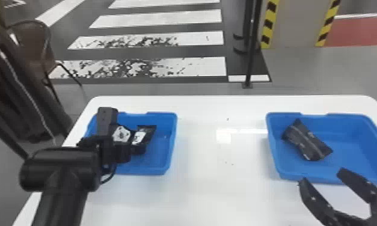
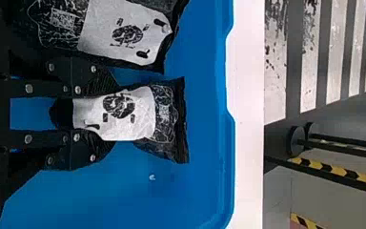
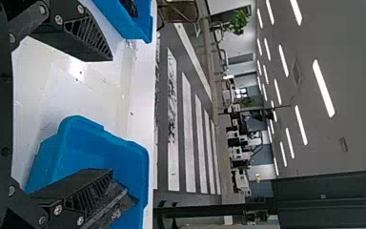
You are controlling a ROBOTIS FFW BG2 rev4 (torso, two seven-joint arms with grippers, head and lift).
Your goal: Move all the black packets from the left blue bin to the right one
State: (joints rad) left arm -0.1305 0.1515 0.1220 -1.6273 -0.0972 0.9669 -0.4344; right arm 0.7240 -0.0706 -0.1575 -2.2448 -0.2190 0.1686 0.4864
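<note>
My left gripper (image 1: 136,148) is down in the left blue bin (image 1: 163,172), closed around a black packet (image 1: 148,132). In the left wrist view the fingers of my left gripper (image 2: 93,117) pinch this packet (image 2: 124,114) from both sides, and a second black packet (image 2: 124,36) with a white label lies beside it. My right gripper (image 1: 321,177) is parked open at the near edge of the right blue bin (image 1: 359,144), where one black packet (image 1: 308,141) lies. The right wrist view shows my right gripper (image 3: 107,117) with its fingers wide apart.
Both bins stand on a white table (image 1: 220,186), with a wide stretch of tabletop between them. Beyond the table's far edge stands a black post (image 1: 250,54). A dark chair (image 1: 31,45) is at the back left.
</note>
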